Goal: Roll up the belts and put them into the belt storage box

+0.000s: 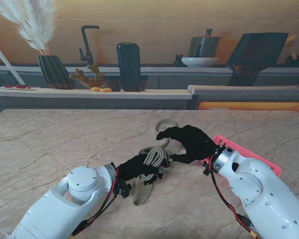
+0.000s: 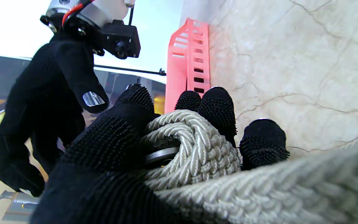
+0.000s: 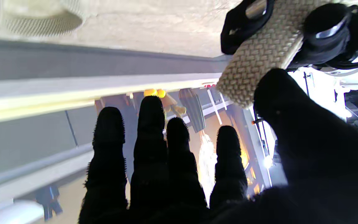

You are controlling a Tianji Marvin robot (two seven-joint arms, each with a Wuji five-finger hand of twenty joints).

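Note:
My left hand is shut on a rolled beige woven belt; its fingers wrap the coil, and a loose tail trails nearer to me. To the right of the roll is my right hand, open with its fingers stretched out and its thumb close to the belt. The pink belt storage box lies on the right, mostly hidden behind my right forearm; its slatted wall shows in the left wrist view.
A second belt lies looped on the marble table just beyond my hands, also seen as a curled band. A counter with a vase, faucet and dark bottle runs behind the table's far edge.

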